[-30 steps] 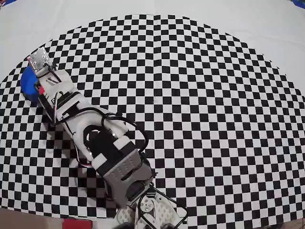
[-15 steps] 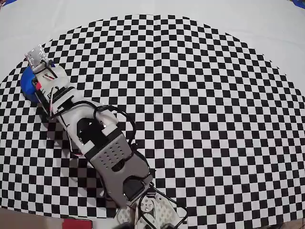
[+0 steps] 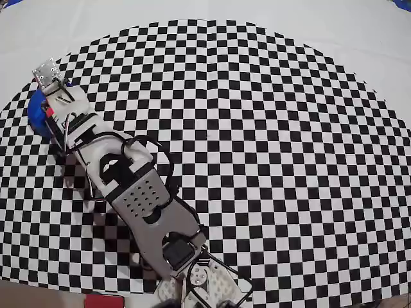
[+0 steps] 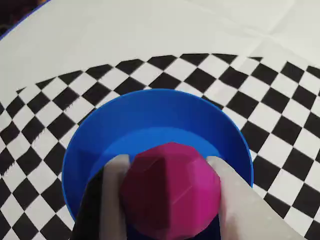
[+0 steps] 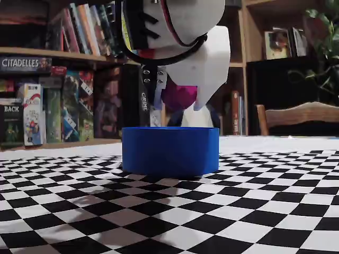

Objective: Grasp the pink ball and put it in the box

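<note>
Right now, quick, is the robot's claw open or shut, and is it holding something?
Gripper: shut on the pink ball, held just above the blue box, not let go yet.

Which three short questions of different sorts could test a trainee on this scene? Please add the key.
1. True or false: the pink ball already rests on the bottom of the box.
2. Multiple choice: in the wrist view the pincer is (A) empty, (B) shut on the ball, (C) gripping the box wall.
3. Short answer: what pattern covers the cloth under the box?

Key: 1. False; in the fixed view the ball hangs above the rim, held in the pincer. 2. B. 3. Black and white checks.
</note>
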